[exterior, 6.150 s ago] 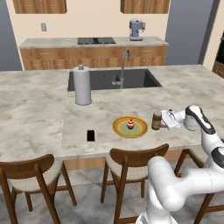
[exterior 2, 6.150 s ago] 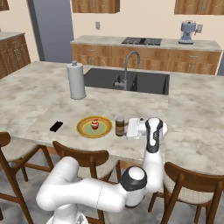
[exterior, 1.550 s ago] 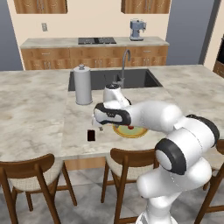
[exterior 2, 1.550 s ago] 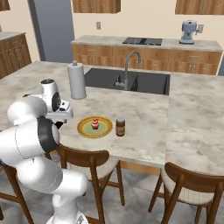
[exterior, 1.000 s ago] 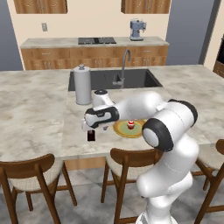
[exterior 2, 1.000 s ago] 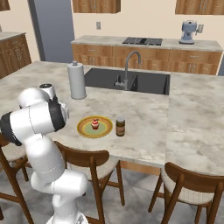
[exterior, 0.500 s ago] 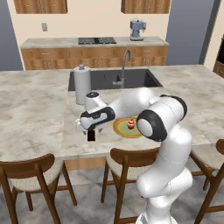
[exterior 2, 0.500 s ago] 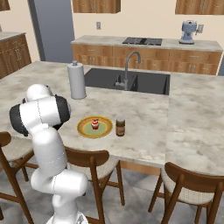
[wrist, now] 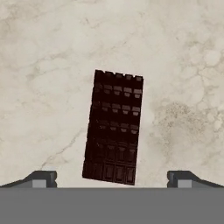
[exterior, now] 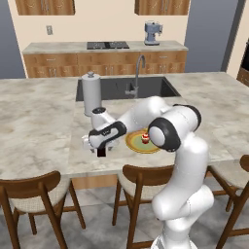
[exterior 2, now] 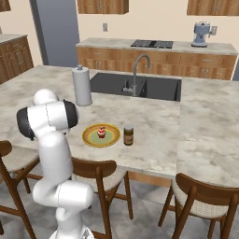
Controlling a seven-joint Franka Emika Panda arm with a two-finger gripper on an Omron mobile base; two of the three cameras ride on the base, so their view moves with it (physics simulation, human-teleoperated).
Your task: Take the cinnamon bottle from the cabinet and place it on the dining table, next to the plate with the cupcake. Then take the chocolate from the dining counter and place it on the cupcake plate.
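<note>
The chocolate (wrist: 114, 127) is a dark ridged bar lying flat on the marble counter; in the left base view the chocolate (exterior: 101, 152) peeks out just below my hand. My gripper (wrist: 112, 178) hangs straight above it, open, one fingertip on each side of the bar, nothing held. In the left base view my gripper (exterior: 98, 146) sits low over the counter's front edge. The yellow plate (exterior 2: 89, 138) carries the cupcake (exterior 2: 101, 132), and the cinnamon bottle (exterior 2: 128, 135) stands upright just right of the plate.
A paper towel roll (exterior: 91, 94) stands behind my hand, near the sink (exterior: 148, 89) and its faucet (exterior: 137, 73). Wooden chairs (exterior: 142, 182) line the counter's near edge. My arm arches over the plate (exterior: 134, 142) in the left base view.
My gripper has moved left from the plate and come down over the chocolate, staying open. The plate, cupcake and bottle have not moved.
</note>
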